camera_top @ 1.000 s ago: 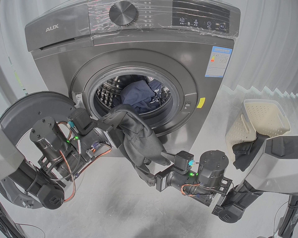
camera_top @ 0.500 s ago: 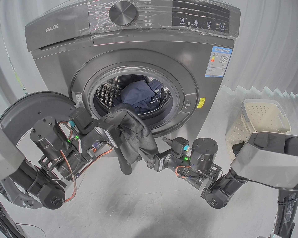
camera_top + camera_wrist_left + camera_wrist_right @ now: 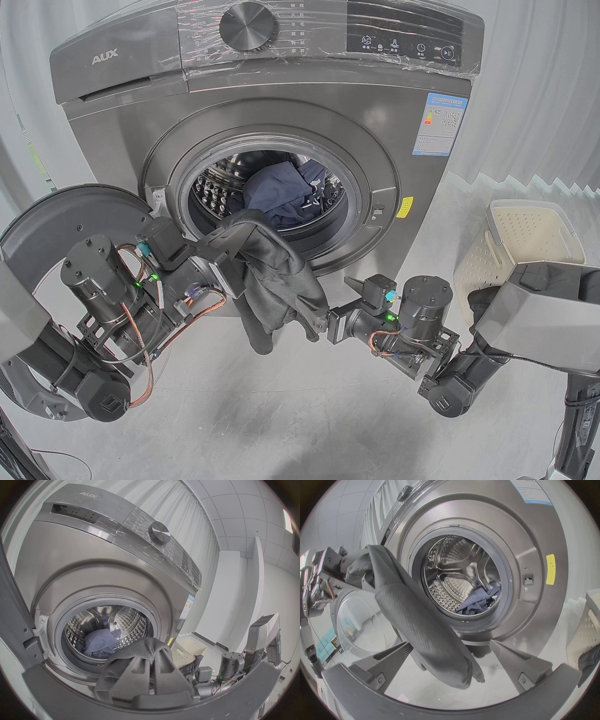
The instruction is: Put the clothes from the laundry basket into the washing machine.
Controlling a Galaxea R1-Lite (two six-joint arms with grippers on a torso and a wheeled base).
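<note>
A dark grey garment (image 3: 278, 275) hangs in front of the washing machine (image 3: 262, 112), just below its open drum. My left gripper (image 3: 228, 244) is shut on its top edge, and the cloth drapes over the fingertips (image 3: 153, 661). My right gripper (image 3: 322, 325) stands open at the garment's lower end; its spread fingers (image 3: 390, 658) flank the hanging cloth (image 3: 425, 627) without pinching it. A navy garment (image 3: 278, 190) lies inside the drum. The cream laundry basket (image 3: 531, 244) stands to the right with a dark cloth (image 3: 484, 300) over its front rim.
The round washer door (image 3: 69, 219) is swung open to the left, behind my left arm. Grey floor lies bare in front of the machine. White curtains hang behind and to the right.
My right gripper moved down and toward the machine beside the garment's lower end, then drew back slightly right. The lower end now hangs loose and bunched. My left arm kept still.
</note>
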